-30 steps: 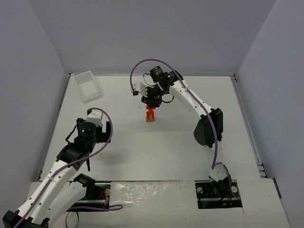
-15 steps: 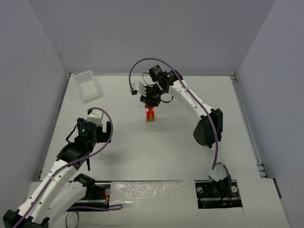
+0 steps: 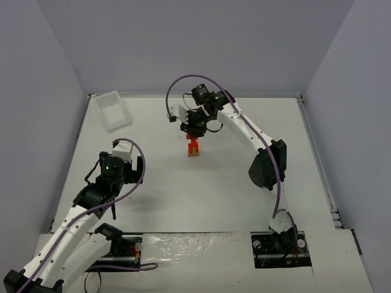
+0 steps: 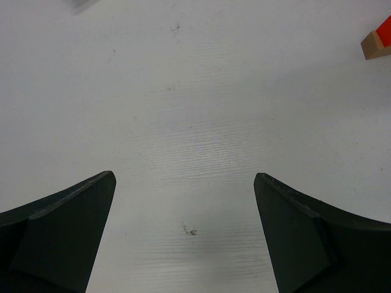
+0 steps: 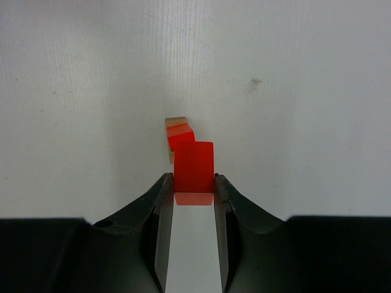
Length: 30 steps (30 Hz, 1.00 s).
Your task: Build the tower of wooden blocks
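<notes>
Centre frame, the right gripper (image 3: pixel 194 133) hangs just above the wood block tower (image 3: pixel 193 149) (red over tan); a clear tray (image 3: pixel 112 112) sits upper left.

A white table (image 3: pixel 201 195) with a faintly grained top carries a few small dark specks (image 4: pixel 189 230). Plain, evenly lit lavender-grey walls (image 3: pixel 201 43) enclose it at the back and both sides, and a thin metal rail (image 3: pixel 315 152) runs along its right edge.

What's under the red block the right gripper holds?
The wood block tower, red over tan, peeks out beyond the red block in the right gripper. The block covers the tower's near part, so contact can't be seen.
</notes>
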Each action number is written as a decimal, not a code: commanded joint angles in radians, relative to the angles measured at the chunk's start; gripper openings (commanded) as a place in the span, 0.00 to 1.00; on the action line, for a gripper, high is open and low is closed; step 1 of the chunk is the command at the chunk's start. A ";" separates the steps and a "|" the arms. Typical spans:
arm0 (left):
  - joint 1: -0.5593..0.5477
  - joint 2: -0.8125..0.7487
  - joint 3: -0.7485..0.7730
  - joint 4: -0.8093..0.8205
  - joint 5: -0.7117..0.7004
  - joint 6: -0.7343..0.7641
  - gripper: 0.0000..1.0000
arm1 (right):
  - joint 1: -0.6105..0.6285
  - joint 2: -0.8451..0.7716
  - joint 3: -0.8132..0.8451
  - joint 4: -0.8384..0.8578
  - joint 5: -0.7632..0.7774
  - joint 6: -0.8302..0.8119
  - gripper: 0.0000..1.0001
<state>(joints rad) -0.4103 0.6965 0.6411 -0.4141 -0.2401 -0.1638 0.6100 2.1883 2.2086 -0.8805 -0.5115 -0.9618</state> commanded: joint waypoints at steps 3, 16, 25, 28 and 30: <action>0.005 0.004 0.011 0.057 -0.001 0.009 0.96 | -0.001 -0.022 0.028 -0.009 0.014 0.014 0.00; 0.005 0.005 0.011 0.057 0.000 0.008 0.96 | -0.001 -0.021 0.021 -0.010 0.011 0.017 0.00; 0.005 0.006 0.009 0.057 0.002 0.008 0.96 | -0.001 -0.031 -0.001 -0.009 0.009 0.018 0.00; 0.005 0.005 0.009 0.058 0.002 0.007 0.96 | -0.002 -0.031 -0.004 -0.009 0.014 0.020 0.00; 0.005 0.006 0.011 0.057 0.004 0.007 0.96 | -0.003 -0.030 -0.006 -0.011 0.016 0.020 0.00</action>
<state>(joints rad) -0.4103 0.6968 0.6411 -0.4141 -0.2394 -0.1638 0.6094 2.1883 2.2042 -0.8803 -0.5011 -0.9463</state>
